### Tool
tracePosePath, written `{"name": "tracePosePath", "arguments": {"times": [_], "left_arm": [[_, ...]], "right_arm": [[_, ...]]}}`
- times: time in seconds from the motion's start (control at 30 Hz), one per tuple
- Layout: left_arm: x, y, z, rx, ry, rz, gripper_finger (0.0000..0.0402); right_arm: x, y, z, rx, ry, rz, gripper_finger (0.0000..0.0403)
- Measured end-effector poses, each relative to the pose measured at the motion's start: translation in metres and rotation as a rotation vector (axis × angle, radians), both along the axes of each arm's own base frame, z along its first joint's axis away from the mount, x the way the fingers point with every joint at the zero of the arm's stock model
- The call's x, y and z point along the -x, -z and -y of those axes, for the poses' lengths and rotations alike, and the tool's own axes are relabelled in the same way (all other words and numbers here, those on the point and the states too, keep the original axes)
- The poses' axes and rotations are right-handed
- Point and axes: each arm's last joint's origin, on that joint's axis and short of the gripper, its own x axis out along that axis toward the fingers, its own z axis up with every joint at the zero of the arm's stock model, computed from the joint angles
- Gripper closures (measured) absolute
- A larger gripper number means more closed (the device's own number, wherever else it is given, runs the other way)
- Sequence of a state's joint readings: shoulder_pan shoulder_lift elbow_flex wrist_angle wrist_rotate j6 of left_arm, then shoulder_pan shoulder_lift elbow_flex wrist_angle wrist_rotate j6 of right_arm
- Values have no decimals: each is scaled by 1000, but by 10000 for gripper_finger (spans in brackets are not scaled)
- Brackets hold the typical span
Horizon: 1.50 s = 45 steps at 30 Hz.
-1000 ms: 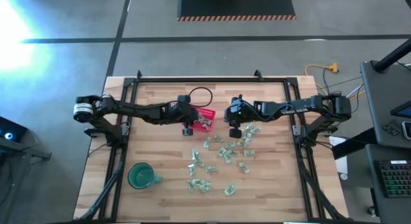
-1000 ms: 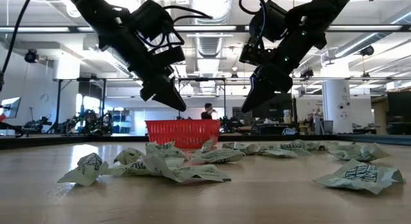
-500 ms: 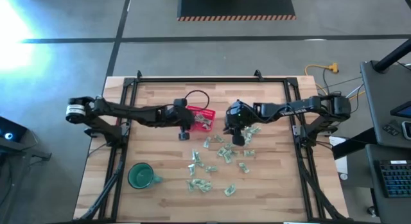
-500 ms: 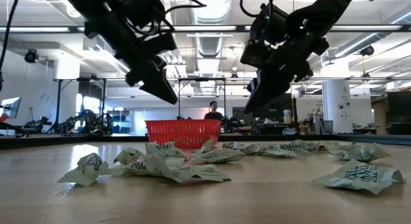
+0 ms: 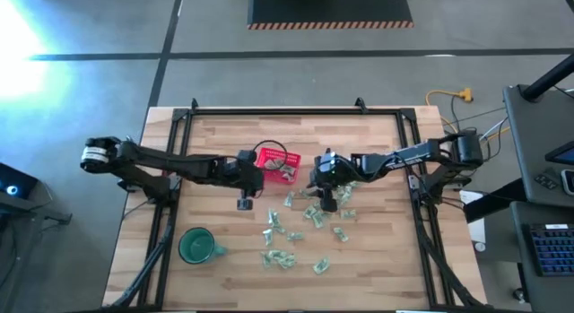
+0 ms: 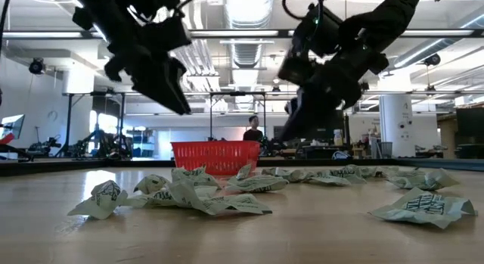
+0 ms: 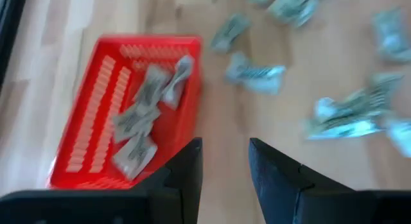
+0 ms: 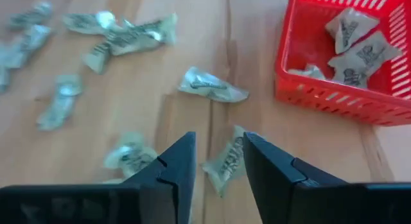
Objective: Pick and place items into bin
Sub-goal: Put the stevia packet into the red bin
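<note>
I work in a big robotics lab or industrial hall: past my wooden tabletop (image 5: 224, 268) the grey concrete floor (image 5: 108, 89) carries a hazard-striped mat (image 5: 330, 10). Looking level across the table I see exposed ceiling ducts (image 6: 246, 22), strip lights, more rigs on stands (image 6: 98, 143) and a person (image 6: 252, 132) far back. A keyboard (image 5: 549, 248) sits beyond the tabletop's right edge

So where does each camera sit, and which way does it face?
High view: overhead, straight down; both arms, red basket.
Low view: tabletop height, looking across wrapped pieces at the basket; arms above.
Left wrist: behind the left hand, facing the basket.
Right wrist: behind the right hand, facing the basket.
All four share the basket.
</note>
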<state>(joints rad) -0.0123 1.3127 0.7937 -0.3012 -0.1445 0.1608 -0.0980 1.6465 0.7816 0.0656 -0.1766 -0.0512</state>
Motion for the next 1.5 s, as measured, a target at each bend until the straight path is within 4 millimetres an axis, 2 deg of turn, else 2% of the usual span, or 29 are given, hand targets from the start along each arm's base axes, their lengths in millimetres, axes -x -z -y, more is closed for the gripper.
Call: {"name": "tracePosePath", "arguments": {"times": [0.13, 0.3, 0.87, 1.07, 1.37, 1.5], "left_arm": [[6, -12, 9, 27, 53, 55, 292], [15, -24, 14, 29, 79, 118, 292], [18, -24, 16, 28, 86, 113, 292], [18, -24, 16, 26, 86, 112, 292], [18, -24, 16, 25, 86, 109, 292], [18, -24, 16, 24, 86, 103, 292]], "right_arm": [[-1, 13, 1, 2, 29, -49, 258], [-3, 19, 2, 7, 47, -68, 246], [-5, 36, 1, -13, 75, -111, 250], [-5, 39, 2, -2, 62, -120, 282], [-6, 41, 3, 29, 31, -121, 380], [-6, 40, 3, 30, 29, -120, 389]]}}
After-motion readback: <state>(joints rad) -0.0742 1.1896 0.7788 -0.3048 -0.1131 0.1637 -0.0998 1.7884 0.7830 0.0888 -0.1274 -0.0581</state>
